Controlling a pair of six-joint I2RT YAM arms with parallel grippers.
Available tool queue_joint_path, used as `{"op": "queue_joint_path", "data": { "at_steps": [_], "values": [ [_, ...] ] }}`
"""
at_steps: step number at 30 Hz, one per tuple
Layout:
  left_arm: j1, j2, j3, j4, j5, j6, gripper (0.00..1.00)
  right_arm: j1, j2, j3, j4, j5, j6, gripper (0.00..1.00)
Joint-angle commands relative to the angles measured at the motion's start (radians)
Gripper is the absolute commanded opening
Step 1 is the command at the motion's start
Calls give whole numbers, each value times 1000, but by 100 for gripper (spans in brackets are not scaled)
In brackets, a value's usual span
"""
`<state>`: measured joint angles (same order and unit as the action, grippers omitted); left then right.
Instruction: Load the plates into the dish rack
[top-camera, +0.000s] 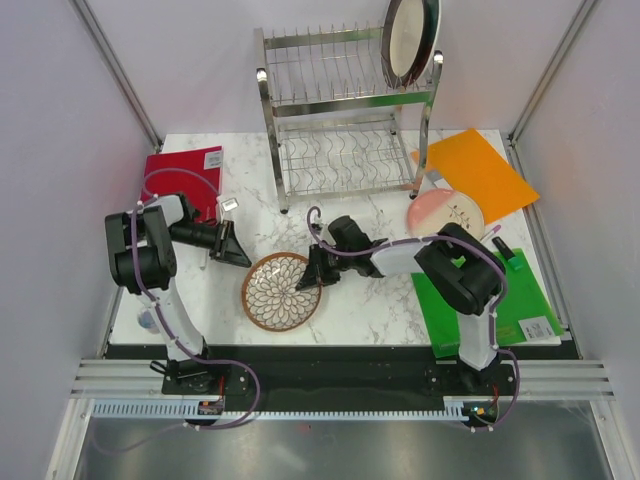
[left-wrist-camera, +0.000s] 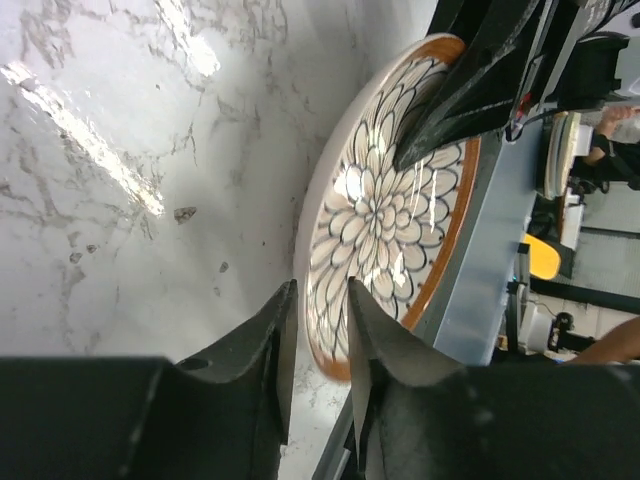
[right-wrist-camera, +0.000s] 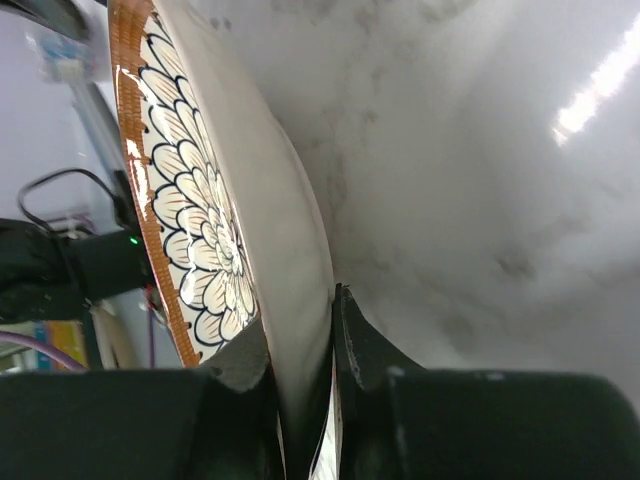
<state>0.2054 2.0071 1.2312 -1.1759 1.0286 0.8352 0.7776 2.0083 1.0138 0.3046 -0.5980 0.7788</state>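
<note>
Top view: brown round plate with white petal pattern (top-camera: 283, 290) lies on the marble counter (top-camera: 360, 305) between my arms, well short of the tall chrome wire dish rack (top-camera: 345, 120). Left wrist: left jaws slightly parted and empty, plate rim just beyond their tips. Right wrist: right jaws clenched on the plate's right rim, which runs edge-on between them.

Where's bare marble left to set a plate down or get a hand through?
Free: the near strip between the brown plate and the green board; the pocket between the red board and the dish rack. Crowded: centre, with the right hand on that plate and the left hand beside it; far right, pink plate by orange board.
</note>
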Motion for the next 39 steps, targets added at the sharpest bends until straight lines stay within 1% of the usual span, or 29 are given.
{"op": "queue_joint_path", "data": {
  "at_steps": [1, 2, 3, 5, 6, 7, 8, 9, 11, 12, 14, 15, 16, 17, 19, 20, 21, 22, 23, 25, 26, 27, 29, 30, 31, 33, 35, 37, 39],
  "values": [
    [18, -195, 19, -11, 42, -67, 36, -89, -217, 54, -303, 3, -223, 0],
    [34, -227, 25, -5, 36, -73, 40, -100, -250, 66, -368, 10, -271, 0],
    [41, -269, 28, 4, 6, -91, 42, -110, -282, 106, -497, 30, -393, 0],
    [52, -378, 53, 7, -31, -108, 46, -142, -367, 162, -628, 44, -490, 0],
    [54, -413, 56, 22, -60, -123, 46, -150, -390, 239, -753, 47, -562, 0],
    [54, -450, 51, 33, -70, -127, 46, -161, -426, 285, -813, 55, -605, 0],
    [55, -529, 45, 45, -76, -128, 46, -161, -445, 333, -864, 66, -639, 0],
    [55, -562, 37, 59, -78, -139, 46, -161, -462, 430, -937, 85, -692, 0],
    [55, -652, 1, 128, -81, -171, 48, -162, -500, 532, -985, 113, -717, 0],
    [55, -677, -15, 151, -72, -191, 48, -161, -508, 633, -1015, 124, -730, 0],
    [55, -706, -44, 191, -61, -208, 49, -163, -519, 738, -1036, 171, -753, 0],
    [55, -722, -48, 199, -53, -232, 49, -161, -520, 837, -1039, 197, -757, 0],
    [57, -726, -56, 208, -47, -240, 49, -161, -520, 886, -1033, 289, -757, 0],
    [55, -729, -59, 211, -42, -246, 49, -161, -519, 979, -1020, 326, -759, 0],
    [54, -735, -64, 214, -27, -251, 48, -161, -490, 1083, -989, 392, -773, 0],
    [54, -737, -64, 225, -25, -254, 48, -161, -473, 1135, -975, 499, -809, 0],
    [54, -742, -61, 234, -21, -268, 47, -161, -455, 1222, -942, 561, -811, 0],
    [52, -740, -58, 240, -19, -271, 47, -161, -422, 1258, -914, 617, -813, 0],
    [49, -739, -52, 249, -16, -278, 47, -162, -410, 1287, -883, 729, -826, 0],
    [42, -731, -32, 255, -15, -301, 47, -158, -382, 1321, -735, 861, -825, 0],
    [40, -725, -26, 256, -13, -307, 47, -146, -364, 1348, -684, 947, -834, 0],
    [35, -722, -18, 260, -12, -320, 47, -133, -343, 1373, -592, 1153, -860, 0],
    [29, -722, -19, 268, -10, -334, 47, -95, -270, 1417, -489, 1320, -924, 0],
    [26, -720, -27, 277, -7, -344, 47, -80, -254, 1404, -316, 1484, -1031, 0],
    [22, -722, -33, 283, -7, -347, 46, -61, -235, 1381, -211, 1521, -1085, 0],
    [19, -726, -54, 303, -7, -366, 46, -61, -235, 1304, -33, 1517, -1163, 0],
    [12, -731, -73, 320, -5, -384, 46, -61, -226, 1292, 26, 1515, -1184, 0],
    [6, -732, -98, 343, -4, -399, 46, -61, -175, 1333, 40, 1566, -1213, 0],
    [2, -731, -116, 354, -4, -413, 45, -67, -146, 1384, 41, 1577, -1225, 0]
  ]
}}
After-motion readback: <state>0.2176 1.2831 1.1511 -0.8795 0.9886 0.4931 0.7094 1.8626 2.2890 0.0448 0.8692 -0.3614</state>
